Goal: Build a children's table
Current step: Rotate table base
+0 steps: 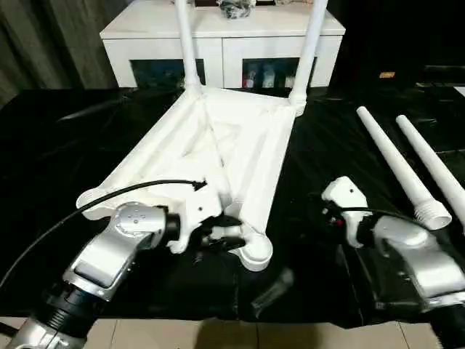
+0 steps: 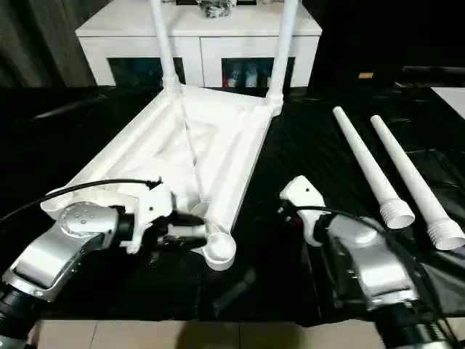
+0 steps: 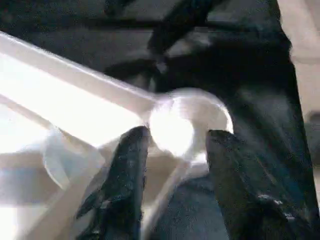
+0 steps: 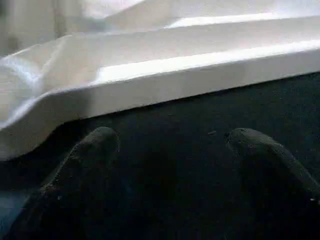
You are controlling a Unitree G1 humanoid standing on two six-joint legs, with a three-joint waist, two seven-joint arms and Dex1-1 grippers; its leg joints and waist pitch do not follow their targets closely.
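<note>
Head view: upturned tabletop [image 1: 218,145], two loose legs [image 1: 396,163] | left wrist: left gripper [image 3: 172,142] fingers apart astride corner socket [image 3: 187,122] | right wrist: right gripper [image 4: 167,140] spread wide, empty.

A large work table [image 1: 65,145] draped in glossy black sheeting carries everything. The white plastic table top [image 1: 218,145] lies on it upside down, ribbed underside up, its near corner socket [image 3: 187,125] just ahead of the left gripper's fingertips [image 3: 131,142]. Two loose tapered white legs [image 2: 374,167] lie side by side on the cover, well beyond the right gripper's fingers [image 4: 95,145].
</note>
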